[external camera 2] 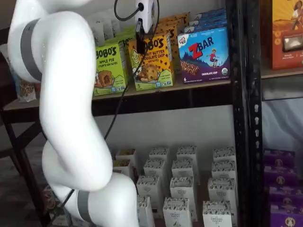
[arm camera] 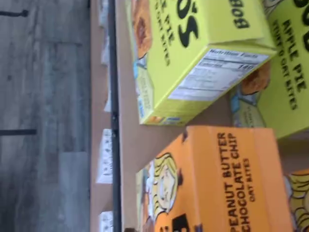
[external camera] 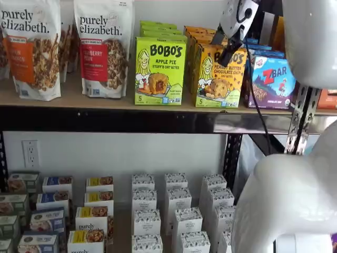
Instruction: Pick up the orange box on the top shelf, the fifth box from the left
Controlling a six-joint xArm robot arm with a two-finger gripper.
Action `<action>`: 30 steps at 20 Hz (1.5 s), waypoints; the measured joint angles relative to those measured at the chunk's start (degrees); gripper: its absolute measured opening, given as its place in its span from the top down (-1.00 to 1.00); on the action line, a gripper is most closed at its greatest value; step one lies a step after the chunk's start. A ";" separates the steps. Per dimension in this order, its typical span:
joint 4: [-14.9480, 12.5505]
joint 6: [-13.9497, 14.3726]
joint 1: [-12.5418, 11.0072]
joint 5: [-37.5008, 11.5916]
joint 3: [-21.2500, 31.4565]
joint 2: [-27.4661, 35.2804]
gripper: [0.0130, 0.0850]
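The orange box (external camera: 218, 79) stands upright on the top shelf (external camera: 105, 103), between a lime-green box and a blue-purple box; more orange cartons stand in a row behind it. My gripper (external camera: 221, 51) hangs in front of its upper face, a little off it, with a gap showing between the two black fingers and nothing in them. In a shelf view the gripper (external camera 2: 140, 47) is seen side-on over the orange box (external camera 2: 154, 64). The wrist view shows the orange box (arm camera: 227, 183) close up on the tan board (arm camera: 140, 140).
The lime-green Apple Pie box (external camera: 159, 71) stands just left of the orange one, the Zbar box (external camera: 273, 81) just right. Granola bags (external camera: 102, 47) fill the shelf's left. Small white boxes (external camera: 174, 211) stand on the lower level. The white arm (external camera 2: 66, 94) fills the foreground.
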 joint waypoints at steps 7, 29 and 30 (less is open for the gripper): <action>-2.26 0.64 0.67 3.84 -2.36 1.63 -1.00; -4.55 2.19 3.25 0.69 0.76 0.65 -1.00; -4.77 2.23 3.36 0.45 0.95 0.60 -1.00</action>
